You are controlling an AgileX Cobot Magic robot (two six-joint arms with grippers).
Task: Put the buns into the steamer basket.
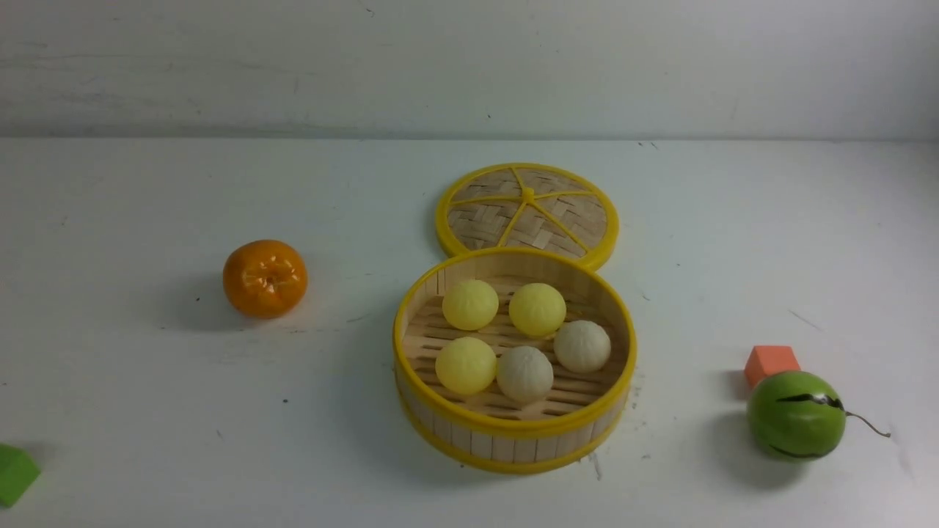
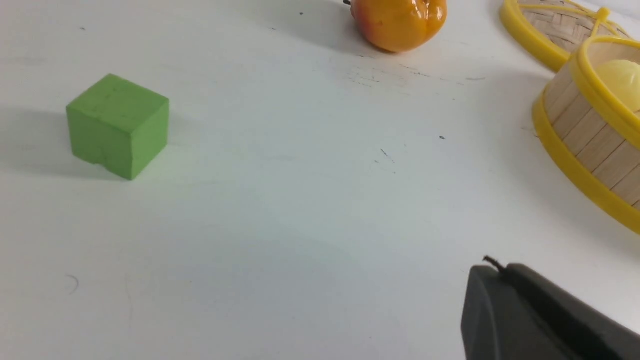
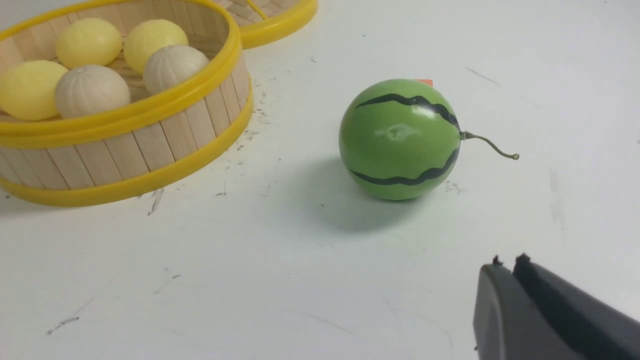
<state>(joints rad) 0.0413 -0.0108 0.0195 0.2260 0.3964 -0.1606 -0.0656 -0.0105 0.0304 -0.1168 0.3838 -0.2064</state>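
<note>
The steamer basket (image 1: 513, 436) stands at the table's middle. Inside it lie three pale yellow buns (image 1: 470, 304) (image 1: 537, 309) (image 1: 465, 365) and two off-white pleated buns (image 1: 524, 373) (image 1: 582, 346). Neither arm shows in the front view. My left gripper (image 2: 502, 270) is shut with nothing in it, low over bare table and away from the basket (image 2: 585, 145). My right gripper (image 3: 507, 262) has its jaws together and empty, near the melon and apart from the basket (image 3: 150, 145), where the buns (image 3: 91, 90) show.
The woven lid (image 1: 527, 209) lies flat just behind the basket. An orange (image 1: 265, 279) sits to the left, a green block (image 1: 15, 473) at the front left edge. At the right are a green striped melon ball (image 1: 796, 414) and an orange block (image 1: 770, 363).
</note>
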